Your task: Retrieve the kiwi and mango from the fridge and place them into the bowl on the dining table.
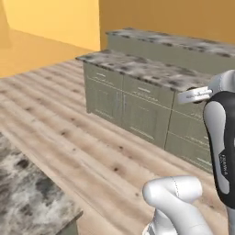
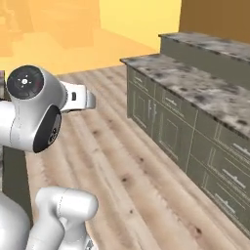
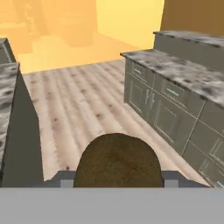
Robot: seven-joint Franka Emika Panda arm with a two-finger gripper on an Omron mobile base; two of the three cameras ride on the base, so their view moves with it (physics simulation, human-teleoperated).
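In the hand view the kiwi [image 3: 118,159], a dull brown rounded fruit, sits low in the middle between my two dark fingertips [image 3: 61,178]. My gripper [image 3: 118,178] is shut on the kiwi, held above the wooden floor. The white wrist of the arm reaches forward in the left base view [image 1: 195,95] and in the right base view [image 2: 80,100]. The mango, the fridge and the bowl are out of view.
A stone counter over panelled drawer cabinets [image 1: 137,69] [image 2: 195,88] [image 3: 183,74] runs along the right, with a higher ledge behind it. A stone-topped slab with a plain dark side [image 1: 27,193] [image 3: 8,87] stands at the left; I cannot tell whether it is the dining table. Wooden floor [image 3: 83,96] lies between them.
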